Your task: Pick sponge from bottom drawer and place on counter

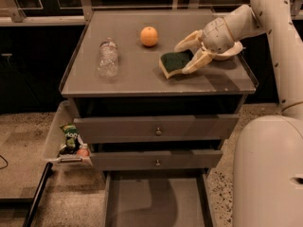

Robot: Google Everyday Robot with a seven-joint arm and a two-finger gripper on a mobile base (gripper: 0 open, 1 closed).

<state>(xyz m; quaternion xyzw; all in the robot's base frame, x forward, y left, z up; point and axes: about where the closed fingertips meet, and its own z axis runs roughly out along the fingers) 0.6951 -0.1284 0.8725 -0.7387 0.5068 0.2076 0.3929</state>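
The sponge, dark green on top with a yellow layer below, rests on the counter at its right side. My gripper reaches in from the right, with one finger behind the sponge and one in front, opening away from it. The bottom drawer is pulled out below the cabinet, and its grey floor shows nothing in it.
An orange sits at the back middle of the counter and a clear plastic bottle lies on its left side. Two shut drawers with round knobs sit under the top. A bin with snack packets hangs on the cabinet's left.
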